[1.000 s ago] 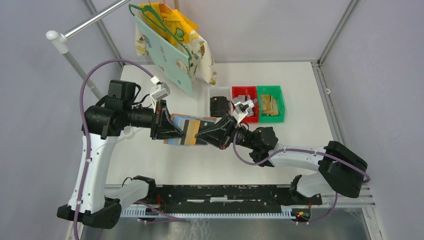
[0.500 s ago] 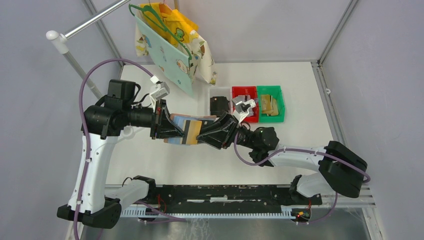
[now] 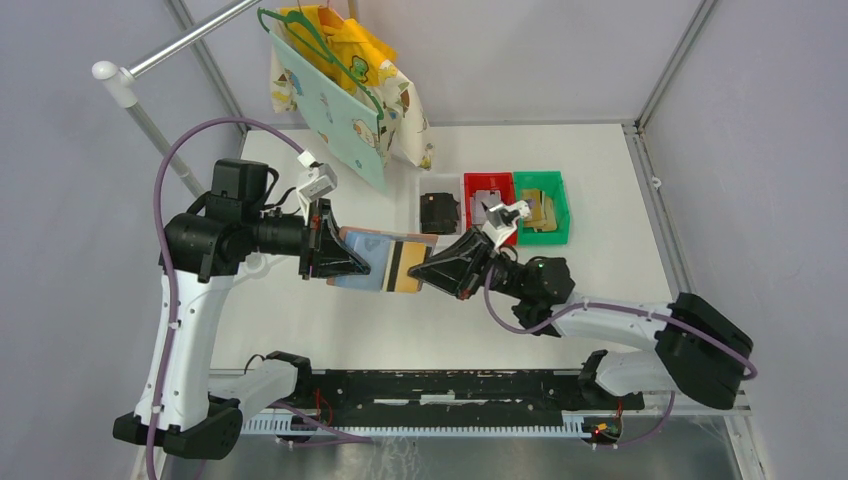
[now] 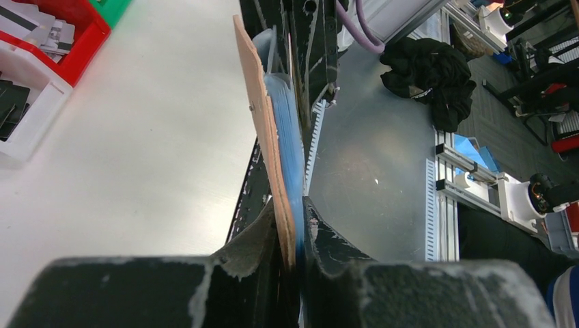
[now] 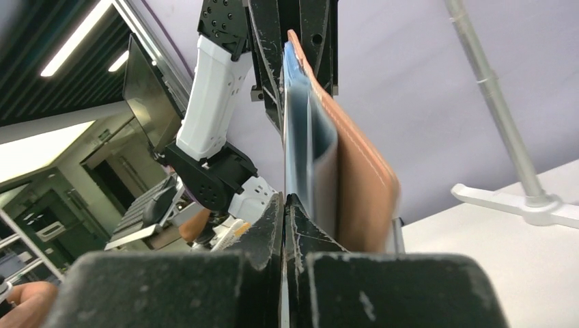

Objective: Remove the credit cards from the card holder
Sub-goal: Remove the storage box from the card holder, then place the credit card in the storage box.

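Seen from above, the card holder [image 3: 378,255] hung over the white surface [image 3: 330,320] between the 2 arms, with the left pincer [image 3: 350,263] clamped on its left end. The right pincer [image 3: 426,270] gripped a gold-tan credit card [image 3: 408,272] sticking partway out of its right side. Behind them sat 3 bins [image 3: 490,205].

The left wrist view showed the holder edge-on, pinched at its base, salmon cover beside blue pockets.

In the right wrist view, that pincer was pressed tight on a thin edge beside the holder.
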`<state>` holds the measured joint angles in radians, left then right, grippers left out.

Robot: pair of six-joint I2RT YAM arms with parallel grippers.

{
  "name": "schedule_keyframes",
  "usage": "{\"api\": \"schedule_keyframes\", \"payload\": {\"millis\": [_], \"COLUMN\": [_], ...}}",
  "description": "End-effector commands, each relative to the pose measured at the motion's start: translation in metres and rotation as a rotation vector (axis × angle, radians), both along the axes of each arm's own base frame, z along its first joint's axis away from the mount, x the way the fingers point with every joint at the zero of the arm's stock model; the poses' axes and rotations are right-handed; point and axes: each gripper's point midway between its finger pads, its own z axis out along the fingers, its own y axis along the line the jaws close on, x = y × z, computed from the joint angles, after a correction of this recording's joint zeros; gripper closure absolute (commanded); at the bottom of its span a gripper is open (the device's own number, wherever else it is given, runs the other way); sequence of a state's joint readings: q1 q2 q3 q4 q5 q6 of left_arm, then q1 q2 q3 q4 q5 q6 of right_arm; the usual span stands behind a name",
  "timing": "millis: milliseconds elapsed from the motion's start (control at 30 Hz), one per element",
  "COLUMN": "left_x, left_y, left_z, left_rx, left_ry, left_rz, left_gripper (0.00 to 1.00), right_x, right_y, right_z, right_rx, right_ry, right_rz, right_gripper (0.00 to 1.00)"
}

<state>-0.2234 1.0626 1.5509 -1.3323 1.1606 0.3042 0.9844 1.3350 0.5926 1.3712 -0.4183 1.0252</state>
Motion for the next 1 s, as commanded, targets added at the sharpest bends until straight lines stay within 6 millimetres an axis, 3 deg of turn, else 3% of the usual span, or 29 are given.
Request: {"api": "schedule_keyframes", "payload": {"millis": [0, 300, 433, 633, 733, 967], "left_x": [-0.005, -0.004, 0.002, 0.008, 0.007, 0.007], "left_y": [-0.002, -0.001, 0.002, 0.005, 0.008, 0.010], "left_z": [0.019, 0.017, 0.015, 0.010, 0.008, 0.006], "left_rx": [-0.038, -0.030, -0.001, 0.039, 0.051, 0.068], "left_ry": [-0.072, -0.085, -0.114, -0.142, -0.161, -0.175], "left_rz": [-0.017, -0.016, 0.008, 0.040, 0.045, 0.048], "left_gripper": [0.98, 0.98, 0.98, 0.98, 0.98, 0.98], "right_x": [-0.003, 0.033, 0.069, 0.137, 0.173, 0.234], "right_y": [-0.043, -0.090, -0.109, -0.141, -0.172, -0.254], "right_z": [0.014, -0.015, -0.041, -0.098, -0.121, -0.146], "right_rx": [0.054, -0.097, -0.242, -0.552, -0.717, -1.024], "right_ry": [-0.081, -0.060, 0.005, 0.118, 0.151, 0.236], "right_rz": [-0.073, -0.268, -0.389, -0.532, -0.668, -0.962], "right_gripper": [1.00, 1.00, 1.00, 1.00, 1.00, 1.00]}}
